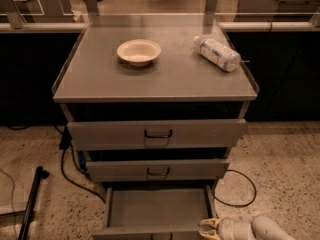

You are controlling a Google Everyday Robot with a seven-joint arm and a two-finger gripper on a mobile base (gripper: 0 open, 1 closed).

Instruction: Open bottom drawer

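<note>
The bottom drawer (157, 207), lowest in the cabinet (175, 81), stands pulled out toward the camera, long axis left to right; its front is cut off below. The pincer (209, 227) sits at its front right corner; apart or clamped, I cannot tell.

Dim warm overhead light; black shadows; end effector (209, 227) pale at bottom right.

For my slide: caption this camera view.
Gripper at front corner of the open bottom drawer; bowl and bottle on top.
</note>
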